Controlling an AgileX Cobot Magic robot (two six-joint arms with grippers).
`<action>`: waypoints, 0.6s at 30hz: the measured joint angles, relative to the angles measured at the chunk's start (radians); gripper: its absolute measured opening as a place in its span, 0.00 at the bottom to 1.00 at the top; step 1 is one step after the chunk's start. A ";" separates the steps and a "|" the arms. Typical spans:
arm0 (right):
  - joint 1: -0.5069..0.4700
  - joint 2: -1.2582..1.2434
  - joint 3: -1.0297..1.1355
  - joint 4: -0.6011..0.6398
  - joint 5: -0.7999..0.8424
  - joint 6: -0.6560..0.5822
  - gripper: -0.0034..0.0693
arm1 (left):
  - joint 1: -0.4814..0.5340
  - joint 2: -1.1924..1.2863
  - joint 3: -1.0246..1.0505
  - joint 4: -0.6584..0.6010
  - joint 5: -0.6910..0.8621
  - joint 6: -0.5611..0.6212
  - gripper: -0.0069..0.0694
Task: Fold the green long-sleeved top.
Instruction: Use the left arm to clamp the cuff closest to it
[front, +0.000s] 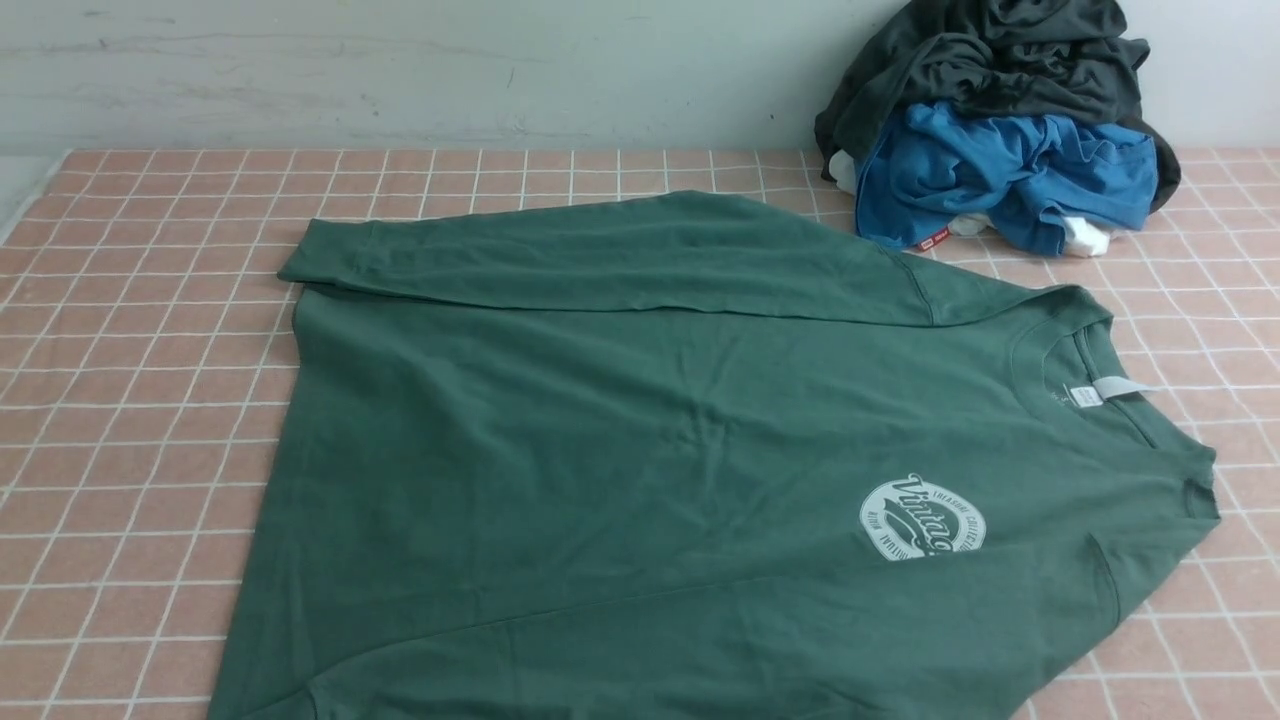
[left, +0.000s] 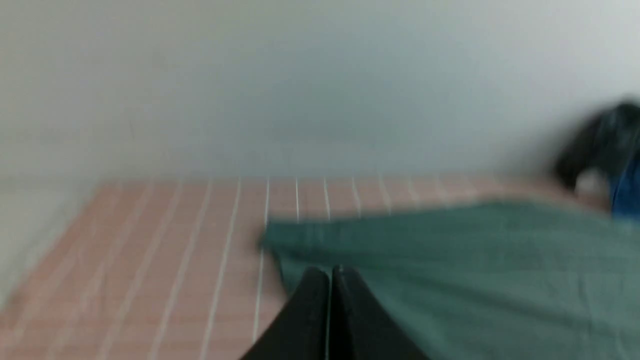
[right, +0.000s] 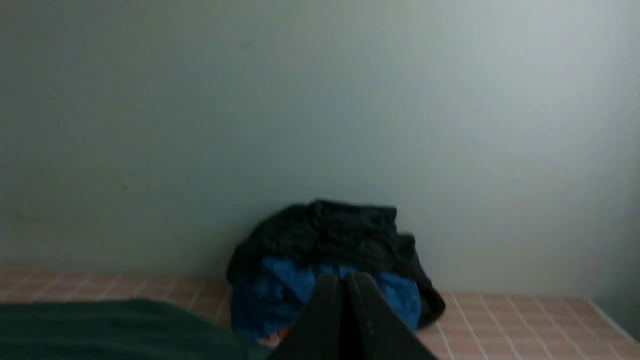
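One top: flat on desk, collar toward right edge, far sleeve laid across the body. Left gripper, right gripper: jaws pressed together, empty. Likely next: near side; pinch both ends, lay over evenly, no dragging.

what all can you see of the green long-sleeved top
The green long-sleeved top is dark green and looks like cotton. It lies spread flat, front up, on the pink tiled table, with the neck to the right and the hem to the left. Its far sleeve is laid along the body's far edge. A white round logo marks the chest, and a grey label shows inside the crew neck. The near edge runs out of frame.
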 joint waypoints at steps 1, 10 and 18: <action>0.013 0.064 -0.026 0.016 0.102 -0.012 0.03 | -0.010 0.058 0.000 -0.022 0.083 -0.002 0.09; 0.249 0.453 -0.109 0.259 0.530 -0.361 0.03 | -0.132 0.462 0.000 -0.125 0.356 0.101 0.29; 0.387 0.593 -0.111 0.341 0.337 -0.527 0.03 | -0.169 0.701 -0.004 -0.178 0.270 0.194 0.64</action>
